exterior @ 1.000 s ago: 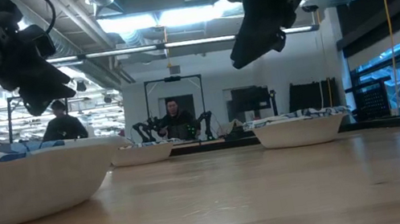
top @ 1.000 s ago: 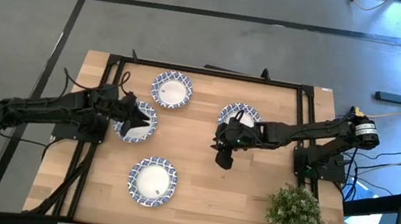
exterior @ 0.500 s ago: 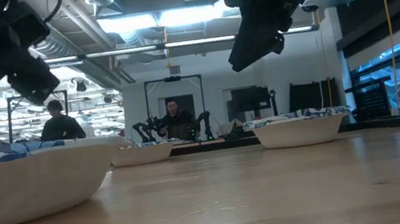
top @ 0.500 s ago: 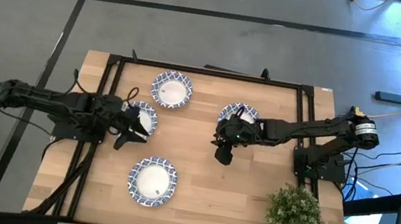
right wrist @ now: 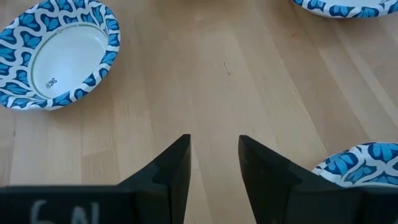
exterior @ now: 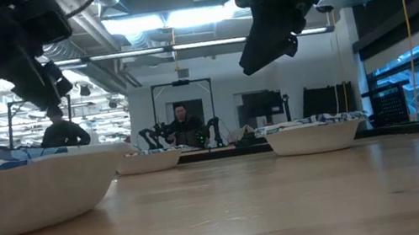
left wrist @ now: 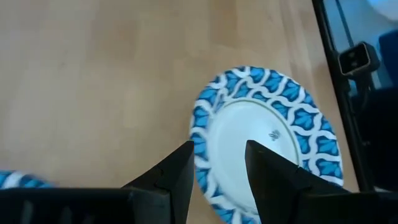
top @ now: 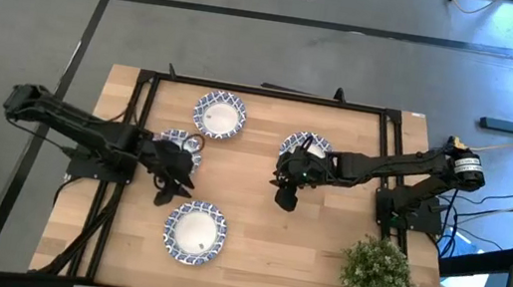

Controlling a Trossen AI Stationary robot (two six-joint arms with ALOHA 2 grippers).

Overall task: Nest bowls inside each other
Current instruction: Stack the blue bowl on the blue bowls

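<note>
Several blue-rimmed white bowls rest on their bases on the wooden table: a far bowl, a left-middle bowl, a right-middle bowl and a near bowl. My left gripper hovers open between the left-middle and near bowls; in its wrist view the open fingers frame a bowl's rim from above without touching it. My right gripper hangs open above bare wood near the table's middle, just near of the right-middle bowl. In the low view both grippers hang clear above the tabletop.
A green potted plant stands at the near right corner. A black frame borders the tabletop, with the arm bases at its left and right sides. Bare wood lies between the grippers. People and equipment show in the room beyond.
My left gripper has drawn back off the left-middle bowl and swung toward the near edge, ending between that bowl and the near bowl; the bowl it left stays in place. My right gripper has barely moved.
</note>
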